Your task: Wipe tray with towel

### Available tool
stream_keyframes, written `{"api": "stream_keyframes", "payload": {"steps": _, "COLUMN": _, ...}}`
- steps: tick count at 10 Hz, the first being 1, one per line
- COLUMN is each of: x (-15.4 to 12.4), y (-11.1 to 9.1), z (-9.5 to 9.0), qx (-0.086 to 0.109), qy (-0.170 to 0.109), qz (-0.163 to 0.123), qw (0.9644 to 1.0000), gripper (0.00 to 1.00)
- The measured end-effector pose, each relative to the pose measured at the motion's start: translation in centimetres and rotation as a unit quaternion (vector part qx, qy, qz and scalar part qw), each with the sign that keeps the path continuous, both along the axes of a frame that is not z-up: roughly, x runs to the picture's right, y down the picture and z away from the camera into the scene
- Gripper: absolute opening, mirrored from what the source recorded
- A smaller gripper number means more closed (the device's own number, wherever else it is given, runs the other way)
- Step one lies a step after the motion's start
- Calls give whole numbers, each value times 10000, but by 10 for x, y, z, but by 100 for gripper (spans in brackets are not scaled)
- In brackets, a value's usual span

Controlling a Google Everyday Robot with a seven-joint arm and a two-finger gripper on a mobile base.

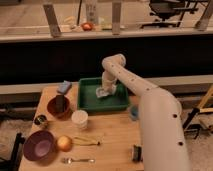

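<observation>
where the white arm (150,100) reaches down from its elbow near the top of the scene, the gripper (106,90) sits inside the green tray (86,102), low over the floor of it and toward the right half. the towel (102,92), a pale crumpled cloth, lies on the tray floor directly under the gripper and appears to be in contact with it; whether the gripper is clamped on the cloth or merely pressing it cannot be told. the tray rests on the wooden table (110,142) at its far edge, roughly centred. a blue sponge (64,87) lies just beside the tray's left wall, at the far left corner of the table. a dark red bowl (58,106) stands left of the tray, holding a dark object. a white cup (79,119) stands just in front of the tray's near left corner. a small tin (40,120) sits near the left edge. a purple bowl (38,145) occupies the near left corner, with an orange (64,143) just beside it on its right. a fork (77,160) lies along the near edge. a blue cup (134,113) stands right of the tray, partly hidden by the arm.
</observation>
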State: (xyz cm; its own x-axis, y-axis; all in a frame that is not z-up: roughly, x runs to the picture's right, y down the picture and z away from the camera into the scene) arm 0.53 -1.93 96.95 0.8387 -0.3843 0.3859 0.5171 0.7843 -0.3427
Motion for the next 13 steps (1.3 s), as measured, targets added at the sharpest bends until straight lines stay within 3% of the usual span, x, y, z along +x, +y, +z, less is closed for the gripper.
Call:
{"api": "stream_keyframes", "payload": {"steps": 3, "x": -34, "y": 18, "z": -15, "qx": -69, "qy": -356, "qz": -516, "qw": 9980, "gripper": 0}}
{"api": "stream_keyframes", "payload": {"steps": 6, "x": -40, "y": 42, "z": -31, "qx": -234, "qy": -522, "qz": -1018, "qw": 9932, "gripper": 0}}
{"api": "stream_keyframes", "payload": {"steps": 9, "x": -9, "y": 52, "z": -35, "qx": -478, "qy": -390, "qz": -1207, "qw": 9908, "gripper": 0}}
{"api": "stream_keyframes", "payload": {"steps": 11, "x": 14, "y": 50, "z": -31, "qx": -561, "qy": -181, "qz": -1164, "qw": 9915, "gripper": 0}}
{"api": "stream_keyframes", "payload": {"steps": 13, "x": 48, "y": 36, "z": -26, "qx": -518, "qy": 98, "qz": -999, "qw": 9936, "gripper": 0}}
